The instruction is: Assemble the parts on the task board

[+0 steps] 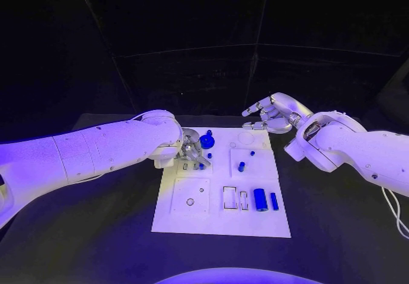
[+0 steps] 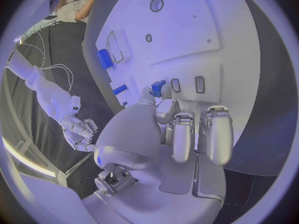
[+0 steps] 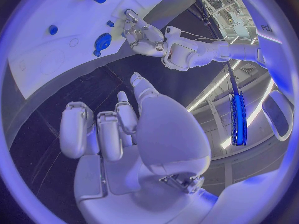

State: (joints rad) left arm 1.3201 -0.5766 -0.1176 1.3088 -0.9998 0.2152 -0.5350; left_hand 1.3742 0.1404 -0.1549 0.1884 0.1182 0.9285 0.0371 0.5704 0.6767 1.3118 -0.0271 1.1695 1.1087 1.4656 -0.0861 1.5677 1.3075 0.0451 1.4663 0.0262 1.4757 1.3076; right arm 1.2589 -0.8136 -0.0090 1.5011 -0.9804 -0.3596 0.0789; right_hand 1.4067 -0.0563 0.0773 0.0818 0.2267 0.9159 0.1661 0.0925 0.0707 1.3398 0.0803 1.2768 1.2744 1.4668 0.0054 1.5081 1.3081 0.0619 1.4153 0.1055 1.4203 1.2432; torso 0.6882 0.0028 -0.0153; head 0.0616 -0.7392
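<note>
The white task board (image 1: 218, 220) lies mid-table. My left hand (image 1: 192, 152) is low over its far left part, and thumb and a fingertip close in on a small blue part (image 2: 158, 87) beside two small slots (image 2: 199, 83). A blue round piece with a knob (image 1: 207, 141) stands right beside this hand. A blue peg (image 1: 241, 166) stands mid-board, and a thick blue cylinder (image 1: 260, 199) lies with a slim blue bar (image 1: 273, 201) at the near right. My right hand (image 1: 271, 112) hovers above the board's far right corner, fingers apart and holding nothing.
Rectangular slots (image 1: 229, 197) sit left of the thick cylinder, and a round hole (image 1: 190, 202) lies in the near left panel. Black table (image 1: 341, 225) surrounds the board on every side. My right forearm (image 1: 358, 148) angles in along the board's right.
</note>
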